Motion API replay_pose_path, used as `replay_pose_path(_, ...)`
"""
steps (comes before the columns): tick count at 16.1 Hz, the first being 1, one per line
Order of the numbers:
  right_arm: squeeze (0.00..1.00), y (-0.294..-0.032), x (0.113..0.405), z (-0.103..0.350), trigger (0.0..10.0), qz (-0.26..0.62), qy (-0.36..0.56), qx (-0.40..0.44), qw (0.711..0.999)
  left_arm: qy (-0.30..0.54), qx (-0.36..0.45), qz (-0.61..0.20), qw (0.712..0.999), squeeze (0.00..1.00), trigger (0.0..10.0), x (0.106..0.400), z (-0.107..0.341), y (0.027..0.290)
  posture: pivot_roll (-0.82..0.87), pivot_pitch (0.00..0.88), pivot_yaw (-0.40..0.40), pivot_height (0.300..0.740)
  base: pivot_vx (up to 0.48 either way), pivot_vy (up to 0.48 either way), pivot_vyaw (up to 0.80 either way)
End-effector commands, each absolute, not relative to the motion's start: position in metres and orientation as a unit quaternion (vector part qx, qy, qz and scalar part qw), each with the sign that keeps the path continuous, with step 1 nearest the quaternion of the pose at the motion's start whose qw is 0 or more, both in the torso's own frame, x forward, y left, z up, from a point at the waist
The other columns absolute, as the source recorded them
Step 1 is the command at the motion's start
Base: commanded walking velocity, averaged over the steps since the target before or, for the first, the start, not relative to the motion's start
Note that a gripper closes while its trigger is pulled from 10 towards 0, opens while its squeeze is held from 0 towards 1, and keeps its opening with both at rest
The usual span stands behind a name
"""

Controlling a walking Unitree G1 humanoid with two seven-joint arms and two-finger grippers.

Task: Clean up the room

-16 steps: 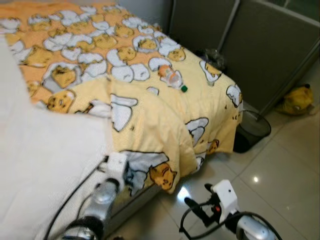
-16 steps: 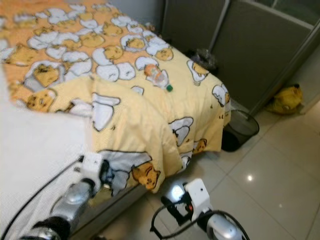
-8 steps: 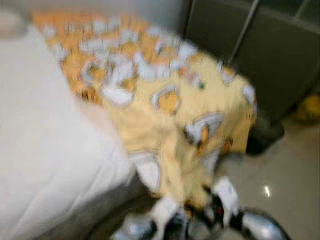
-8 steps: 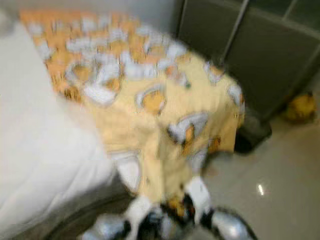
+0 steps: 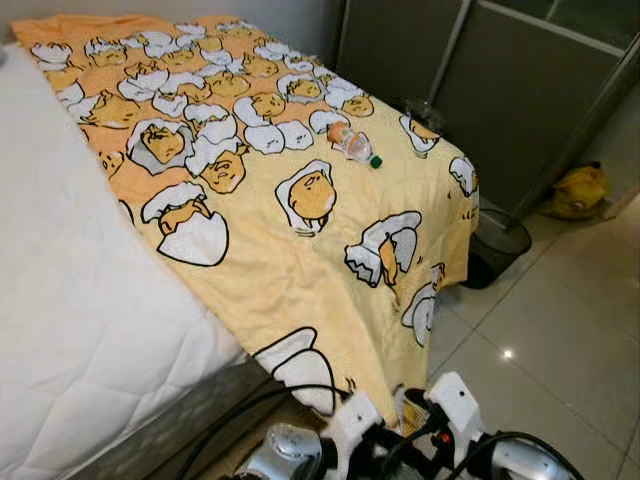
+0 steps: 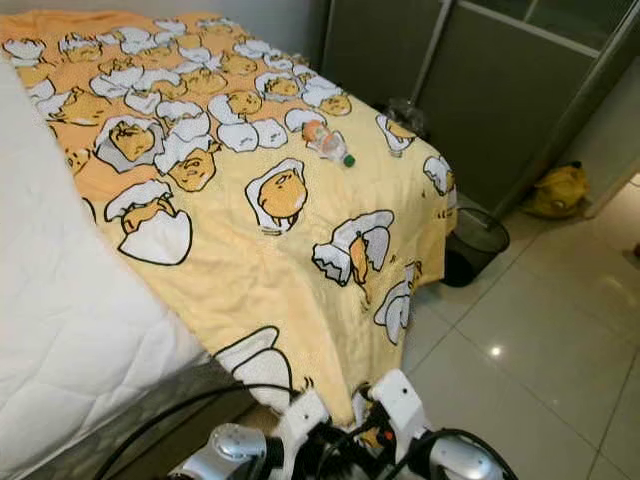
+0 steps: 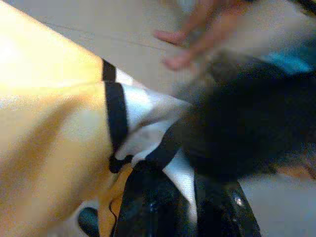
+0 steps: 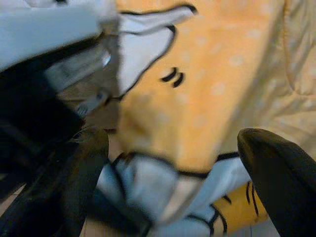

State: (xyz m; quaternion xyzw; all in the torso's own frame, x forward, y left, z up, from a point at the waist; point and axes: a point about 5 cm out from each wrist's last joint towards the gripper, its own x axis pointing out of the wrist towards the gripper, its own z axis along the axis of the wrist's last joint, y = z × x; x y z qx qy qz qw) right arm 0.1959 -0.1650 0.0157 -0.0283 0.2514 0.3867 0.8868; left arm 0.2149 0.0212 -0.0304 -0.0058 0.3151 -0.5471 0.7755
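Nearest the robot, both arms are low at the foot-side edge of the bed, working the hanging hem of the yellow blanket [image 5: 300, 270]. The left gripper [image 7: 190, 207] has its two black fingers pressed together on the blanket's hem — white and orange cloth with a black outline bunches right at the tips. The right gripper [image 8: 173, 192] stands spread, a finger on either side of a fold of the same hem, with cloth between them but not yet pinched.

Judging from this, the step in hand is straightening the blanket over the bed. To do it well, the right gripper should close on the fold it straddles before either arm pulls; then both should draw evenly down and outward so the hem hangs level rather than skewed.

To the robot's left, the white quilted mattress [image 5: 70, 300] lies bare along that edge of the bed, so the blanket sits off-centre and may want shifting that way.

Farther up, near the far right corner of the bed, a plastic bottle [image 5: 352, 143] with a green cap lies on its side on the blanket — a hard tug could roll it off. Beyond the bed's corner, a dark wastebasket [image 5: 495, 248] stands on the tiled floor [image 5: 560, 330], a likely home for the bottle.
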Motion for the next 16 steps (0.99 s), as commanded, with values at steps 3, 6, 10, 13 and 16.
replay_pose_path(3,0.0,-0.164,0.194,0.016,10.0,0.381,0.256,-0.027,0.888,0.296,-0.007,-0.519,0.802,0.0,10.0,0.219,-0.03,0.029,0.04,0.108,-0.121,0.74,0.0,0.0,0.0)
replay_pose_path(6,0.0,-0.161,0.193,0.015,10.0,0.385,0.259,-0.023,0.885,0.308,0.009,-0.525,0.794,0.0,10.0,0.208,-0.038,0.032,0.05,0.116,-0.121,0.74,-0.431,0.0,0.0)
replay_pose_path(10,0.0,-0.165,0.194,0.017,10.0,0.389,0.261,-0.024,0.883,0.331,0.009,-0.579,0.745,0.0,10.0,0.192,-0.04,0.017,0.05,0.118,-0.127,0.74,0.0,0.0,0.0)
replay_pose_path(13,0.0,-0.169,0.198,0.02,10.0,0.394,0.264,-0.03,0.88,0.365,-0.21,-0.572,0.704,0.0,10.0,0.201,-0.015,-0.024,0.04,0.114,-0.127,0.74,0.0,0.0,0.0)
replay_pose_path(16,0.0,-0.173,0.21,0.031,10.0,0.376,0.246,-0.009,0.893,0.354,-0.167,-0.617,0.682,0.0,10.0,0.195,-0.008,-0.041,0.03,0.11,-0.119,0.74,0.0,0.0,0.0)
